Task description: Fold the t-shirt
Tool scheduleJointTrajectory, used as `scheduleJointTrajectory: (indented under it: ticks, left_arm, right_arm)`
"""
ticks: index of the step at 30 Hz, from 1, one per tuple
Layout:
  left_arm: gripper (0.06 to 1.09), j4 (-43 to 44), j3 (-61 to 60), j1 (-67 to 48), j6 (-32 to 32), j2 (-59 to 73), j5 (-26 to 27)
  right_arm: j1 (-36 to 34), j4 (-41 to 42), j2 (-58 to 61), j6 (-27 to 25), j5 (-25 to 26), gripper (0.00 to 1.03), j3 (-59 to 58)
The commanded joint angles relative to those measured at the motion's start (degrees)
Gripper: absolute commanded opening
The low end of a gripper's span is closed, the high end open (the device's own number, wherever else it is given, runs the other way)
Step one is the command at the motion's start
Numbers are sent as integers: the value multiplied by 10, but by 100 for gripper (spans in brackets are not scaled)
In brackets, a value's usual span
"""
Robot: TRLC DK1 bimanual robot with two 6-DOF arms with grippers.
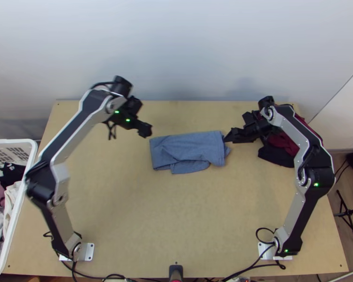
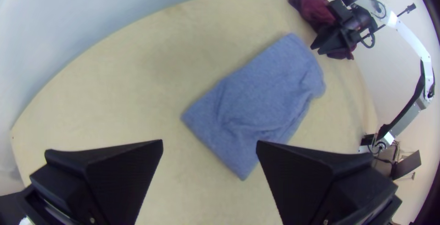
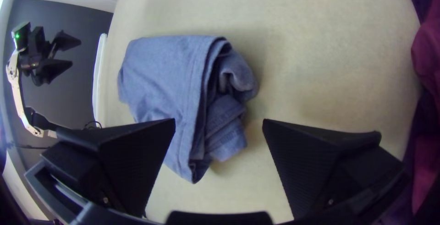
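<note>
Lying mid-table in a loosely folded oblong, the blue t-shirt [image 1: 188, 145] looks light, limp and soft, with nothing to break, though its layers could slide over each other. On its near side a rounded flap [image 1: 190, 166] sticks out; pinching only that would likely drag one ply loose. At the end beside the right gripper [image 3: 219, 120], whose fingers are parted and empty, crumpled inner layers [image 3: 224, 115] peep from the fold, so a hold there should go deep enough to catch them all. Farther back, the long far edge [image 1: 186, 135] runs smoother and seems the surer place to pinch. By its other corner hangs the left gripper [image 2: 209, 141], also wide apart with nothing held; beyond the right one, dark red cloth [image 1: 282, 141] lies heaped
</note>
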Motion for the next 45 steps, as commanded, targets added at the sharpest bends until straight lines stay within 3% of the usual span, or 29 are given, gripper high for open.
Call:
scheduleJointTrajectory:
  ticks: [1,17,31,33,39,45]
  left_arm:
    - [105,-13,-69,36,3,-101,-11]
    - [105,-7,-204,92,10,-225,-16]
    - [105,-16,-246,157,15,-290,-17]
    - [105,-16,-258,162,15,-300,-17]
    - [105,-16,-290,186,18,-330,-17]
    - [105,-16,-324,199,18,-355,-16]
  right_arm:
    - [13,31,23,13,-13,89,-5]
    - [81,78,41,41,-13,89,-35]
    - [191,89,76,63,-11,88,9]
    - [199,89,94,63,-10,77,20]
    - [198,119,103,71,-11,2,38]
    - [199,102,56,78,-12,3,49]
